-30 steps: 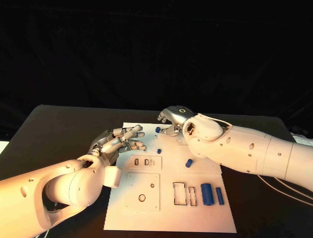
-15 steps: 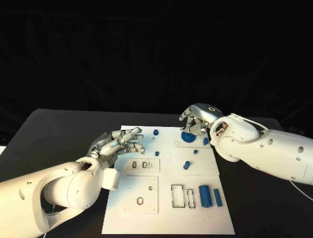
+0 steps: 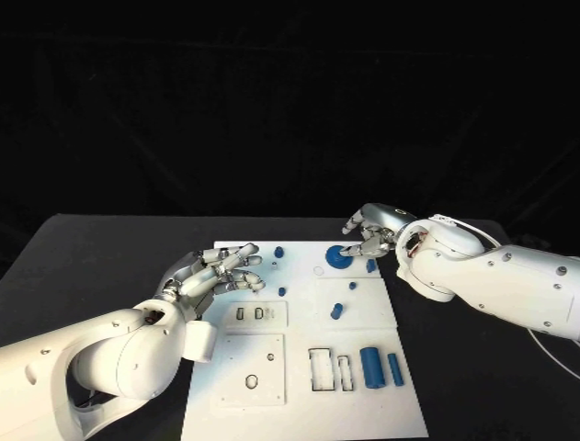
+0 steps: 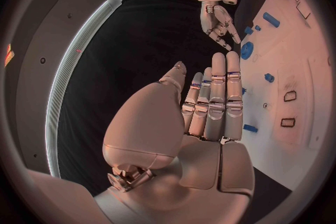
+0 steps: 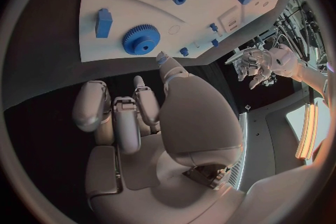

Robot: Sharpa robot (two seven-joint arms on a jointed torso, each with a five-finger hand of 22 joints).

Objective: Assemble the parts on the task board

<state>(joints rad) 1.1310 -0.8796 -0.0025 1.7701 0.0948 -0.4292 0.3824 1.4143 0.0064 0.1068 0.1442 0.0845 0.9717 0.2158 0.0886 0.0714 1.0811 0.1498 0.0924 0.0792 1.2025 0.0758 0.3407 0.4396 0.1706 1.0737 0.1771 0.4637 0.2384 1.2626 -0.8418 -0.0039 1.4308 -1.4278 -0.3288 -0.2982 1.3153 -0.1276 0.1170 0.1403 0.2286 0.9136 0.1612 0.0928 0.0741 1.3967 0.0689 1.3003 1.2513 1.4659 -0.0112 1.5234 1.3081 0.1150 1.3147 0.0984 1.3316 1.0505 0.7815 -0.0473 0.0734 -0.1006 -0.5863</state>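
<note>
The white task board [image 3: 270, 358] lies in the middle of the black table. A blue gear [image 3: 334, 254] sits flat near the board's far edge, also seen as the gear [image 5: 142, 39] in the right wrist view. My right hand [image 3: 373, 230] hovers just behind and to the right of it, fingers loosely bent and holding nothing. My left hand [image 3: 218, 272] floats over the board's far left corner, fingers stretched out and empty. Small blue parts [image 3: 336, 312] dot the upper half of the board. Two blue cylinders [image 3: 370, 367] lie near the right edge.
Outlined slots [image 3: 322, 369] and a raised square plate [image 3: 253, 366] take up the board's near half. A blue block [image 5: 103, 22] lies beside the gear. Black table [image 3: 91, 266] extends on both sides of the board.
My right hand has drawn back to the right off the blue gear, which now lies uncovered on the board. The camera has shifted a little. My left hand keeps its pose.
</note>
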